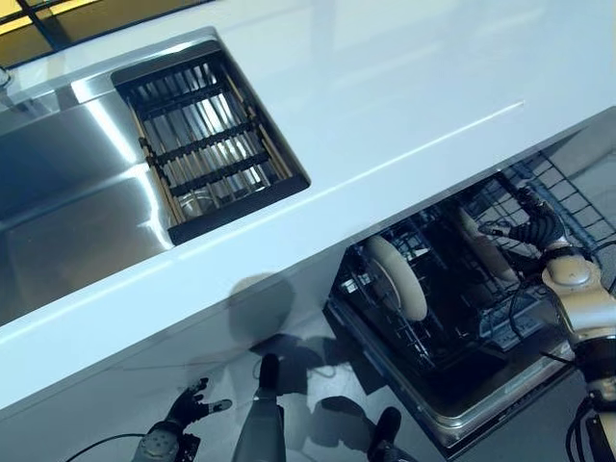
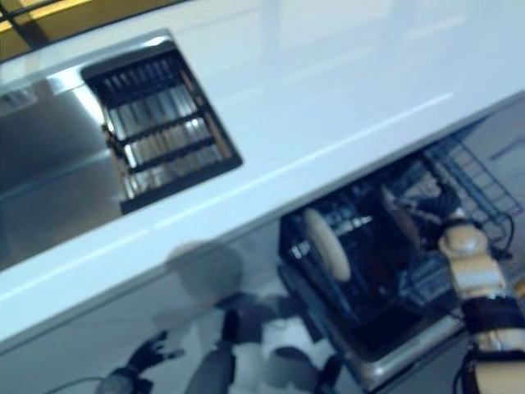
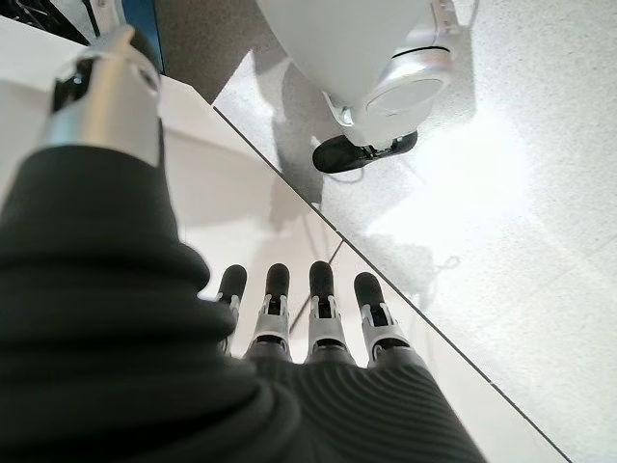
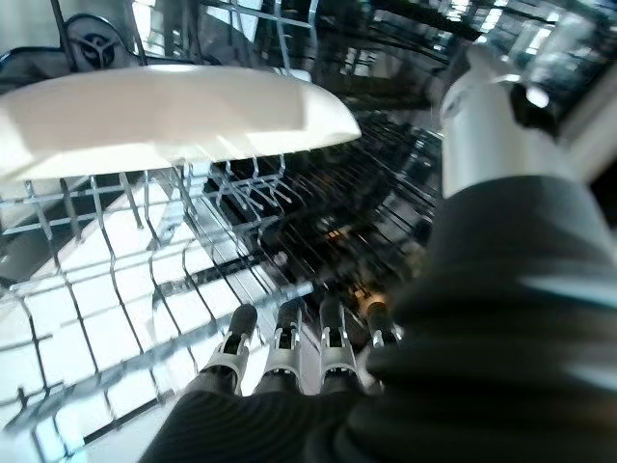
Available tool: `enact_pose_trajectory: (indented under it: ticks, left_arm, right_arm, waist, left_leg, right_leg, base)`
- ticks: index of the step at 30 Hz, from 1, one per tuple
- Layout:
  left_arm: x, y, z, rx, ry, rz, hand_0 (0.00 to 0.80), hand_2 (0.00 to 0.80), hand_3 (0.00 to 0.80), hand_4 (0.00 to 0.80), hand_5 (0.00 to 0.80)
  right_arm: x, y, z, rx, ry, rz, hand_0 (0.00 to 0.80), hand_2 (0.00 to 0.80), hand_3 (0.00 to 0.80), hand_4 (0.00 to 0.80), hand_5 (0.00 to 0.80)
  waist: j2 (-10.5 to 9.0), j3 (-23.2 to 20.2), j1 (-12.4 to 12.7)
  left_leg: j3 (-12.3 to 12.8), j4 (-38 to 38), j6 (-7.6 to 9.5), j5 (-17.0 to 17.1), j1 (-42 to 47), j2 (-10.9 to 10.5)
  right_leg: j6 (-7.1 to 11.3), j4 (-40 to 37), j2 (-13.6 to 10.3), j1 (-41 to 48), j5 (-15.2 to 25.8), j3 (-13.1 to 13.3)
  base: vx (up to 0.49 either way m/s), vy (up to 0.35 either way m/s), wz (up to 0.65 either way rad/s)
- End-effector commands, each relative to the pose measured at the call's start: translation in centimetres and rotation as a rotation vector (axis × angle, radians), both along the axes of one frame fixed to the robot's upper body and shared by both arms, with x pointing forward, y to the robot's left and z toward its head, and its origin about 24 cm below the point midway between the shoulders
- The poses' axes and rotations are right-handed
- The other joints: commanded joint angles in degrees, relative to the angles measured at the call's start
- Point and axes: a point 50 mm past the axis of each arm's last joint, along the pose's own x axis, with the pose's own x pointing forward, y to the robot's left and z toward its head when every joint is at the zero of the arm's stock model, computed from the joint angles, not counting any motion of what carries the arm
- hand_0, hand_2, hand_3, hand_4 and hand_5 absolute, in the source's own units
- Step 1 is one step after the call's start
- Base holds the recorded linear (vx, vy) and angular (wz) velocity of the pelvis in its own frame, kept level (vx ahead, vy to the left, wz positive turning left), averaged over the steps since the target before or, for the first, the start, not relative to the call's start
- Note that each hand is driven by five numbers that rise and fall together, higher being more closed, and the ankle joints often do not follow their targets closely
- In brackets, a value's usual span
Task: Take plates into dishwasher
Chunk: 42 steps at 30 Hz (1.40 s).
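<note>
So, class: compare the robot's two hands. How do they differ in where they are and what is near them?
The right hand reaches into the dishwasher rack, beside a white plate; the left hand hangs low over bare floor, below the counter, near nothing. Both have straight fingers and hold nothing.

We note a smooth, glossy white countertop (image 1: 404, 106) beside a brushed, reflective metal sink (image 1: 58, 202) holding a dark slatted drain rack (image 1: 207, 135). In the dishwasher (image 1: 452, 385), glossy cream ceramic-looking plates (image 1: 397, 277) stand in a thin wire rack (image 4: 145, 318). The floor (image 3: 540, 241) looks speckled and matt.
</note>
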Motion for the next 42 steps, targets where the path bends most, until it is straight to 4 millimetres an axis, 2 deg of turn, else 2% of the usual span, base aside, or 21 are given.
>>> enact_pose_trajectory:
  ticks: [1, 8, 14, 20, 23, 30, 35, 36, 37, 40, 42]
  left_arm:
    - [-2.5, 1.4, -1.1, 0.056, 0.074, 0.039, 0.0, 0.0, 0.0, 0.0, 0.0]
    - [-3.8, 1.8, -1.8, 0.075, 0.11, 0.052, 0.0, 0.0, 0.0, 0.0, 0.0]
    - [-4.5, 1.4, -2.4, 0.067, 0.138, 0.063, 0.0, 0.0, 0.0, 0.0, 0.0]
    - [-4.9, 0.6, -3.1, 0.06, 0.157, 0.065, 0.0, 0.0, 0.0, 0.0, 0.0]
    - [-4.7, 0.6, -3.1, 0.061, 0.162, 0.07, 0.0, 0.0, 0.0, 0.0, 0.0]
    - [-4.2, -0.2, -3.2, 0.052, 0.16, 0.054, 0.0, 0.0, 0.0, 0.0, 0.0]
    - [-4.0, -0.8, -3.4, 0.031, 0.159, 0.036, 0.0, 0.0, 0.0, 0.0, 0.0]
    - [-4.1, -1.0, -3.5, 0.027, 0.164, 0.032, 0.0, 0.0, 0.0, 0.0, 0.0]
    - [-4.2, -1.5, -3.8, 0.011, 0.173, 0.026, 0.0, 0.0, 0.0, 0.0, 0.0]
    - [-4.3, -2.0, -4.0, -0.005, 0.182, 0.022, 0.0, 0.0, 0.0, 0.0, 0.0]
    - [-4.7, -2.9, -4.4, -0.037, 0.196, 0.017, 0.0, 0.0, 0.0, 0.0, 0.0]
  right_arm:
    - [-1.1, -0.1, 2.5, -0.045, -0.106, 0.042, 0.0, 0.0, 0.0, 0.0, 0.0]
    - [-3.0, -0.2, 2.1, -0.109, -0.1, 0.07, 0.0, 0.0, 0.0, 0.0, 0.0]
    - [-5.1, -0.8, 3.8, -0.148, -0.185, 0.031, 0.0, 0.0, 0.0, 0.0, 0.0]
    - [-6.7, -1.0, 4.4, -0.085, -0.299, -0.008, 0.0, 0.0, 0.0, 0.0, 0.0]
    - [-7.0, -1.1, 3.9, -0.035, -0.333, -0.03, 0.0, 0.0, 0.0, 0.0, 0.0]
    - [-7.5, -2.1, 1.4, 0.123, -0.361, -0.094, 0.0, 0.0, 0.0, 0.0, 0.0]
    - [-7.5, -3.2, -0.4, 0.202, -0.334, -0.137, 0.0, 0.0, 0.0, 0.0, 0.0]
    - [-7.5, -3.4, -0.7, 0.223, -0.327, -0.146, 0.0, 0.0, 0.0, 0.0, 0.0]
    - [-7.4, -3.9, -0.9, 0.229, -0.316, -0.162, 0.0, 0.0, 0.0, 0.0, 0.0]
    - [-7.3, -4.2, -0.8, 0.243, -0.311, -0.169, 0.0, 0.0, 0.0, 0.0, 0.0]
    - [-7.1, -5.0, -0.6, 0.251, -0.284, -0.192, 0.0, 0.0, 0.0, 0.0, 0.0]
  waist:
    - [-0.76, -4.6, -0.6]
    - [-2.35, -7.5, -2.3]
    - [-3.23, -10.9, -4.7]
    - [-2.91, -14.0, -7.1]
    - [-2.42, -15.1, -7.9]
    - [-0.17, -16.6, -10.0]
    - [2.06, -16.2, -10.9]
    - [2.6, -16.1, -11.1]
    - [3.92, -15.4, -11.5]
    - [5.35, -14.9, -12.0]
    - [7.71, -13.9, -12.7]
  left_leg:
    - [0.4, -6.5, 1.19, 4.0, 1.2, 0.3]
    - [1.6, -7.2, 0.79, 3.5, 3.5, 1.2]
    - [2.7, -7.7, 0.18, 3.1, 5.8, 2.1]
    - [4.1, -8.0, -0.11, 2.4, 8.5, 2.9]
    - [4.3, -7.7, -0.4, 2.1, 9.4, 3.4]
    - [4.5, -8.4, -1.46, 2.9, 11.4, 4.9]
    - [4.1, -7.8, -2.14, 3.7, 11.7, 5.7]
    - [3.9, -7.7, -2.31, 3.9, 11.8, 5.9]
    - [3.7, -7.6, -2.66, 4.4, 11.8, 5.9]
    - [3.6, -7.8, -2.94, 4.9, 11.9, 5.8]
    - [3.5, -7.9, -3.29, 5.8, 11.7, 5.3]
  right_leg:
    - [-1.27, 5.4, 0.8, 2.6, -4.2, 0.7]
    - [-1.53, 3.2, 2.0, 4.9, -3.9, 1.5]
    - [-2.08, 1.4, 3.2, 6.5, -3.9, 2.8]
    - [-2.37, 0.9, 3.5, 7.3, -4.0, 3.9]
    - [-2.68, 1.2, 3.8, 7.7, -4.5, 4.2]
    - [-3.83, 2.7, 4.6, 8.5, -6.1, 4.8]
    - [-4.87, 6.2, 4.2, 8.2, -8.0, 4.6]
    - [-5.1, 7.0, 4.1, 8.0, -8.3, 4.5]
    - [-5.51, 9.1, 3.8, 7.3, -9.2, 4.4]
    - [-5.75, 10.9, 3.4, 6.3, -10.1, 4.5]
    - [-6.04, 13.5, 2.7, 4.7, -11.2, 4.9]
  base:
    - [-0.01, -0.013, -0.06]
    - [-0.011, -0.014, -0.14]
    - [-0.019, 0.014, -0.16]
    - [-0.029, 0.014, -0.16]
    - [-0.028, -0.042, -0.18]
    - [-0.025, -0.058, -0.13]
    - [-0.011, -0.05, -0.04]
    - [0.0, 0.0, 0.0]
    - [0.013, 0.032, 0.02]
    - [0.001, 0.068, 0.04]
    - [-0.016, 0.12, -0.02]
